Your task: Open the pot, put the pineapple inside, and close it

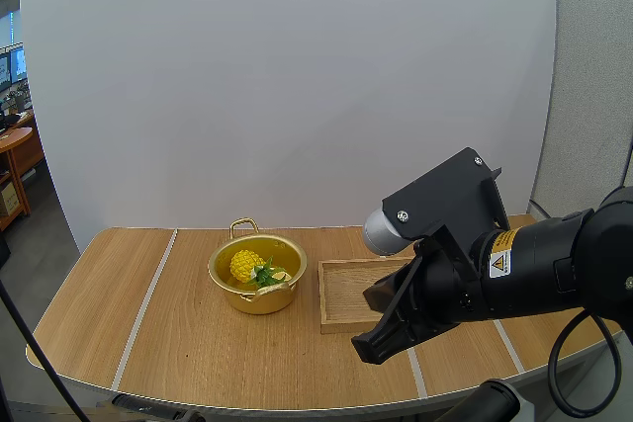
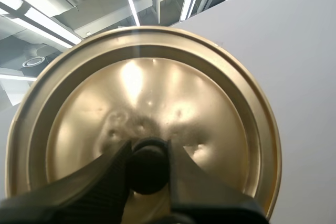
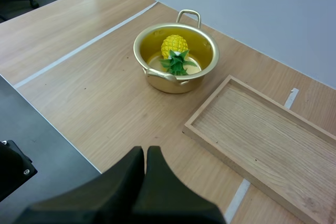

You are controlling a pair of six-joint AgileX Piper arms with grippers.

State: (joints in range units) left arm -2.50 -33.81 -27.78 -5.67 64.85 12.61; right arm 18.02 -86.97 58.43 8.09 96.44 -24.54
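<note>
The left gripper (image 2: 148, 153) pinches the black knob (image 2: 148, 170) of the round, dimpled golden lid (image 2: 157, 87). The right gripper (image 3: 146, 153) is closed and empty. The knobbly yellow pineapple (image 3: 174, 45) lies inside the uncovered pot (image 3: 176, 85), beside the rectangular wooden tray (image 3: 262, 129).

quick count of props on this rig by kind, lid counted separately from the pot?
pot: 1
lid: 1
pineapple: 1, inside the pot
wooden tray: 1
Total: 4

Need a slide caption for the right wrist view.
Pineapple in the open gold pot, wooden tray beside it, right gripper fingers shut on nothing.
</note>
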